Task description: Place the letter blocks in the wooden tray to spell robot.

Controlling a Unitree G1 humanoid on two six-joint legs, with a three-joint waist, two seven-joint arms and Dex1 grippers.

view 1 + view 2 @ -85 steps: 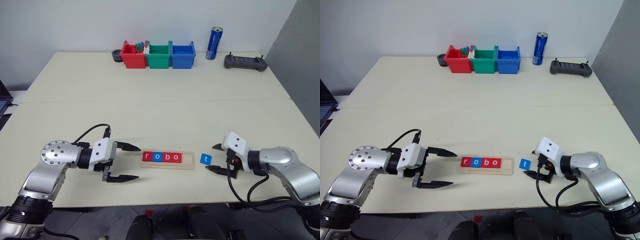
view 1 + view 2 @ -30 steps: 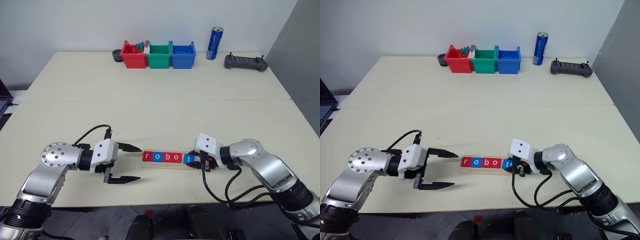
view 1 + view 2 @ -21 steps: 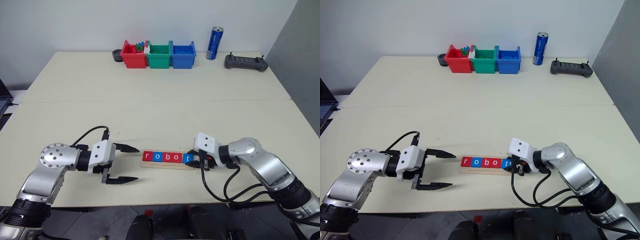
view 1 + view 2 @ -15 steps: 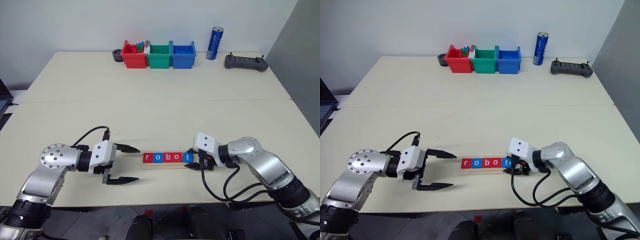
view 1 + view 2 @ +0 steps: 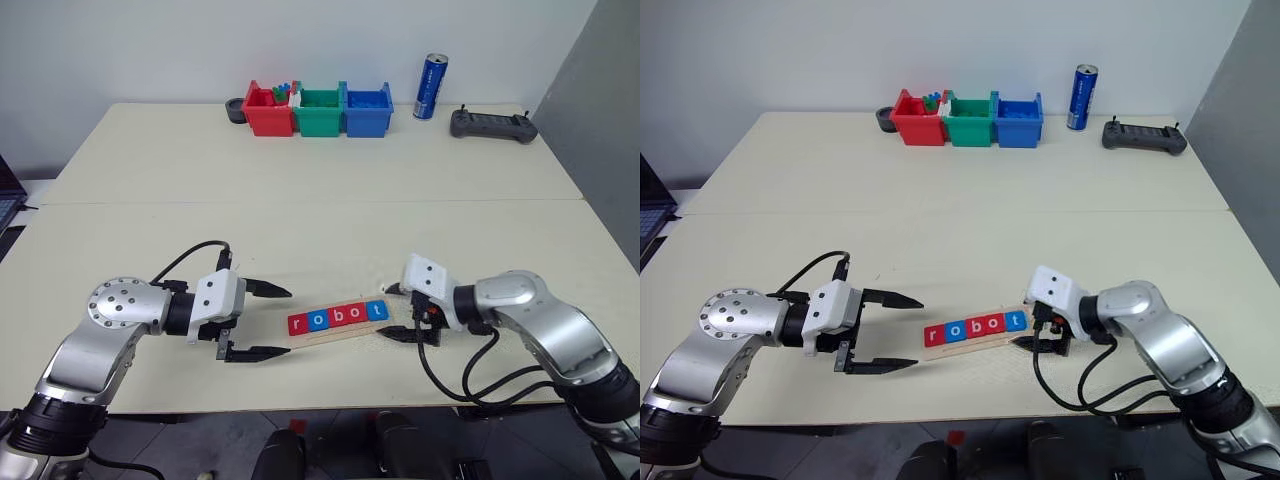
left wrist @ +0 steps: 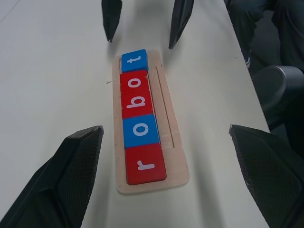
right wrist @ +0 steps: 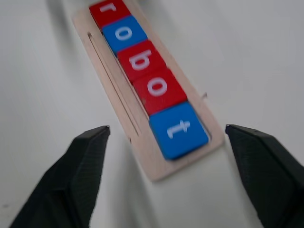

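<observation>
Near the front edge of the tabletop (image 5: 330,200) lies the wooden tray (image 5: 345,331), slightly skewed, carrying the letter blocks (image 5: 337,316) in a row that reads robot. Our left gripper (image 5: 258,321) sits just off its r end with fingers spread wide and empty; our right gripper (image 5: 393,313) sits at the t end, fingers also wide, holding nothing. We judge the spelling done. The risk now is a fingertip catching the light tray or the last tile on the way out and skidding it over the smooth matte top. The tiles are flat glossy squares, red and blue; the tray is pale bare wood with a thin groove. Along the far edge stand plastic bins (image 5: 318,111), a metal can (image 5: 431,86) and a dark controller (image 5: 493,124)
</observation>
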